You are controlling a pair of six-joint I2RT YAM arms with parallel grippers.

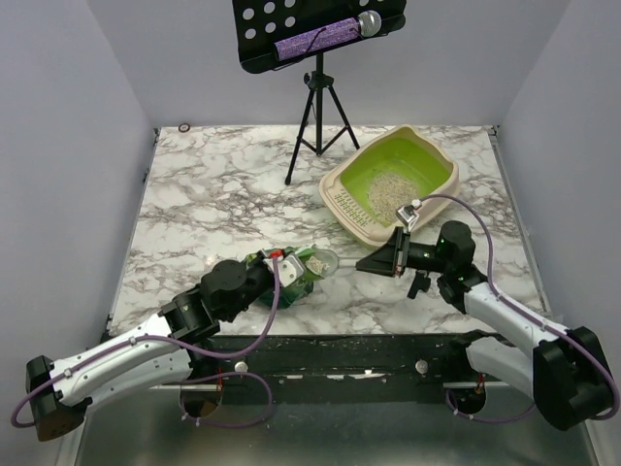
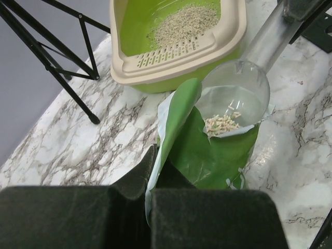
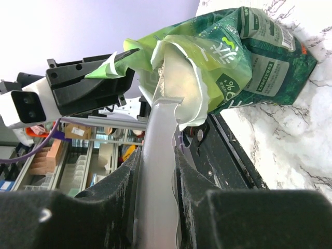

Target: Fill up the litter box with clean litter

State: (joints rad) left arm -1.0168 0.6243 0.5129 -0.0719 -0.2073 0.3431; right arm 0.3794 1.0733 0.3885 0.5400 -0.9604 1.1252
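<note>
The beige litter box with a lime-green inside stands at the back right and holds a patch of pale litter; the left wrist view shows its slotted strip. My left gripper is shut on the edge of the glossy green bag, gripping the bag's rim. My right gripper is shut on the handle of a clear scoop. The scoop's bowl sits at the bag's mouth with a few granules in it.
A black tripod stand stands behind the bag at the back, left of the litter box. Some litter grains lie scattered along the table's front edge. The table's side walls close in left and right.
</note>
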